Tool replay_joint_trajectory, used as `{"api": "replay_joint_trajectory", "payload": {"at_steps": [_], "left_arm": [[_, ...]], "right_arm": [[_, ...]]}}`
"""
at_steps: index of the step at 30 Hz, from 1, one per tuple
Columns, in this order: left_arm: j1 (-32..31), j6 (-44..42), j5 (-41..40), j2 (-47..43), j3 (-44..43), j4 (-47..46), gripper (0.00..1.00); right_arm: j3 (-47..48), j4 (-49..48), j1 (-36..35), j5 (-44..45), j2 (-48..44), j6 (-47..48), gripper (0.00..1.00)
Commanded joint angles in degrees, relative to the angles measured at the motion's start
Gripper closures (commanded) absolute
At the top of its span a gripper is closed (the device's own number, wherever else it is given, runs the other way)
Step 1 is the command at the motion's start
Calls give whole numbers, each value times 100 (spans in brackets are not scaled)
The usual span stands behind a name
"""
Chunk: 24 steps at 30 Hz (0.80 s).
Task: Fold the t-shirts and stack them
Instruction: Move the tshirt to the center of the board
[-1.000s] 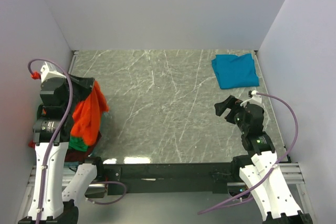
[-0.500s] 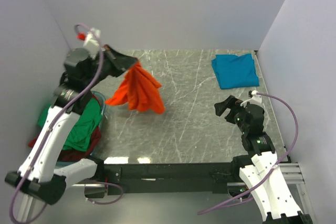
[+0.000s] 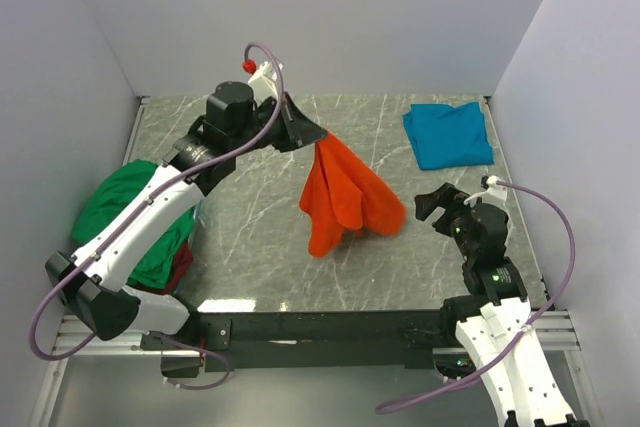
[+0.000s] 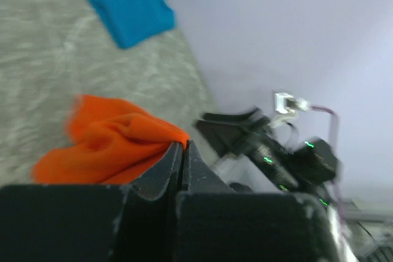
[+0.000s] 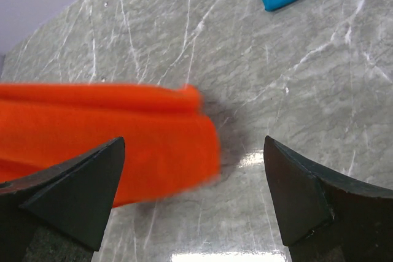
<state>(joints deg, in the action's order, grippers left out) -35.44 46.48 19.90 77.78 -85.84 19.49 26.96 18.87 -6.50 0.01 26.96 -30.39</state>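
Observation:
My left gripper is shut on the bright orange t-shirt, which hangs bunched from it over the middle of the table; the left wrist view shows the cloth pinched between the closed jaws. My right gripper is open and empty, just right of the hanging shirt, which fills the left of the right wrist view. The teal blue t-shirt lies folded at the far right. The green t-shirt sits piled on the dark red one at the left edge.
The marble tabletop is walled on three sides by white panels. The pile of shirts rests in a bin at the table's left edge. The black front rail runs between the arm bases.
My left arm has swung the orange t-shirt from the pile at the left up and across to the middle of the table. The green shirt is now uncovered. The right gripper moved slightly.

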Motion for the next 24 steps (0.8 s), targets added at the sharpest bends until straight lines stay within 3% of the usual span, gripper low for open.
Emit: {"api": "replay_joint_trajectory", "payload": {"at_steps": [1, 4, 5, 7, 8, 12, 20, 24], "left_arm": [[28, -385, -1333, -254, 373, 299, 99], [124, -403, -2408, -316, 830, 538, 95], [160, -377, -2551, -307, 911, 687, 84], [309, -280, -2937, -229, 1122, 872, 70], [362, -219, -3026, -202, 1183, 1003, 45], [573, -52, -3298, -96, 1385, 1443, 1], [573, 730, -3441, -1053, 3027, 1427, 1], [573, 1073, -3458, -1816, 4002, 1444, 1]], "right_arm": [[55, -15, -9, 157, 19, 42, 0], [73, -6, -9, 113, 142, 60, 0], [73, -15, -18, 87, 169, 68, 0], [90, -15, -9, 52, 274, 68, 0], [90, -15, -9, 43, 309, 69, 0], [108, -50, -18, -176, 459, 112, 0], [64, -112, -123, -861, 872, 323, 0], [55, 72, -667, -1038, 1275, 210, 0]]}}
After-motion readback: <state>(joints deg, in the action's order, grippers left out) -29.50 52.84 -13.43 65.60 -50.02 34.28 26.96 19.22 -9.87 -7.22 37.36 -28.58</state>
